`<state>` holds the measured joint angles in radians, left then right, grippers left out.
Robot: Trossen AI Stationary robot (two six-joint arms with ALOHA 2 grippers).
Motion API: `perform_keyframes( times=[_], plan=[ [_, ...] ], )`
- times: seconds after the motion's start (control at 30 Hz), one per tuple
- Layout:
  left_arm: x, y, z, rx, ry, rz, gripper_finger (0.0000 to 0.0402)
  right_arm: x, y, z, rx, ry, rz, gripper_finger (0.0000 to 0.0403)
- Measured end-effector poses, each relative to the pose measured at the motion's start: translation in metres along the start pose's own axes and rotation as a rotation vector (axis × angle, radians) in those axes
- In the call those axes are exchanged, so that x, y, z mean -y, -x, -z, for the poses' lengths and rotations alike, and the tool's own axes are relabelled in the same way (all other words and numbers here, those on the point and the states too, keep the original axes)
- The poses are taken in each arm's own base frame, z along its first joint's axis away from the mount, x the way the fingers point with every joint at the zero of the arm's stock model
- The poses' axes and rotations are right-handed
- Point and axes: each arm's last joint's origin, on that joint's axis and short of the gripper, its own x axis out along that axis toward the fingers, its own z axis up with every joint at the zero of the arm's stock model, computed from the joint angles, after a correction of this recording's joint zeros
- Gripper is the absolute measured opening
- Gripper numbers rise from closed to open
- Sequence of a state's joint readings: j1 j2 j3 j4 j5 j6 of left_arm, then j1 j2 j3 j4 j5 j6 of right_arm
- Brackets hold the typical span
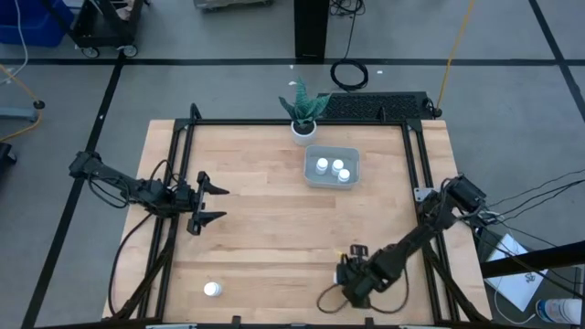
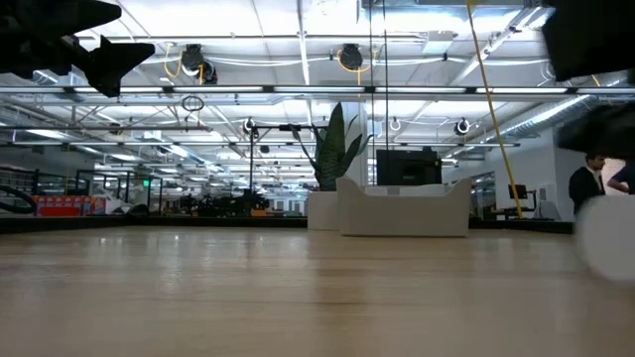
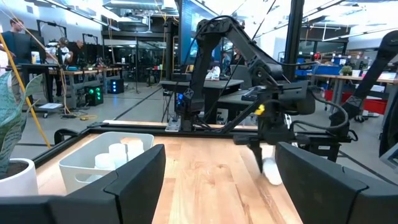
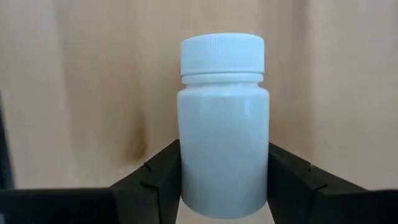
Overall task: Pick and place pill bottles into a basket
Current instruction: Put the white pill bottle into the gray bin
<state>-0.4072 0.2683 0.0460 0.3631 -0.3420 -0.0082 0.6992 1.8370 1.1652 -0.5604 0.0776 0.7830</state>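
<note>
- Pale wood planks make up your table top [image 1: 265, 210]; low over its near edge, toward the right, the right gripper [image 1: 352, 272] points down from a bent dark arm.
- Your right wrist view shows its two dark fingers [image 4: 155, 177] pressed on both sides of a small white cylindrical pill bottle with a ribbed cap [image 4: 224, 124], so it is gripping that bottle.
- From above, that bottle is hidden under the gripper.
- Your left gripper [image 1: 212, 204] hovers at the table's left side, level, its dark fingers spread wide around nothing.
- The shallow translucent grey-blue plastic basket [image 1: 312, 174] sits at the far middle, with three more bottles [image 1: 338, 167] inside.
- A fifth bottle [image 1: 212, 289] stands alone near the front left corner.
- The low view shows the arms only as blurred dark shapes.
</note>
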Motion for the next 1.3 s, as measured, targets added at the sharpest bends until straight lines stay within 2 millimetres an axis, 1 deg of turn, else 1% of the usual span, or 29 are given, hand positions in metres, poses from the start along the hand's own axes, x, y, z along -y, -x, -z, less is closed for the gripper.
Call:
perform_keyframes(
  times=[0.1, 0.23, 0.33, 0.43, 0.63, 0.7, 0.83, 0.9, 0.97, 1.1, 1.3],
  plan=[
    [0.000, 0.000, 0.000, 0.000, 0.000, 0.000, 0.0309, 0.015, -0.002, -0.018, 0.032, -0.021, -0.005, 0.0172],
    [0.000, 0.000, 0.000, 0.000, 0.000, 0.000, 0.0306, 0.038, 0.004, -0.044, 0.108, -0.055, -0.028, 0.0172],
    [0.000, 0.000, 0.000, 0.000, 0.000, 0.000, 0.0309, 0.055, 0.013, -0.065, 0.202, -0.092, -0.062, 0.0172],
    [0.000, 0.000, 0.000, 0.000, 0.000, 0.000, 0.0312, 0.069, 0.026, -0.086, 0.337, -0.125, -0.114, 0.0173],
    [-0.001, 0.000, -0.003, 0.029, 0.009, -0.029, 0.0305, 0.089, 0.046, -0.116, 0.551, -0.219, -0.228, 0.0173],
    [-0.001, 0.000, -0.008, 0.079, 0.103, -0.025, 0.0304, 0.094, 0.053, -0.124, 0.626, -0.247, -0.262, 0.0173],
    [-0.003, 0.002, -0.018, 0.193, 0.438, -0.057, 0.0303, 0.103, 0.064, -0.140, 0.760, -0.312, -0.359, 0.0173],
    [-0.005, 0.002, -0.019, 0.225, 0.547, -0.099, 0.0303, 0.108, 0.069, -0.146, 0.822, -0.333, -0.388, 0.0173],
    [-0.006, 0.003, -0.020, 0.244, 0.598, -0.147, 0.0303, 0.113, 0.073, -0.150, 0.869, -0.344, -0.404, 0.0173],
    [-0.007, 0.002, -0.018, 0.249, 0.672, -0.185, 0.0303, 0.124, 0.080, -0.158, 0.940, -0.410, -0.449, 0.0173],
    [-0.007, -0.003, -0.012, 0.226, 0.748, -0.250, 0.0302, 0.138, 0.084, -0.163, 0.968, -0.443, -0.468, 0.0172]
  ],
)
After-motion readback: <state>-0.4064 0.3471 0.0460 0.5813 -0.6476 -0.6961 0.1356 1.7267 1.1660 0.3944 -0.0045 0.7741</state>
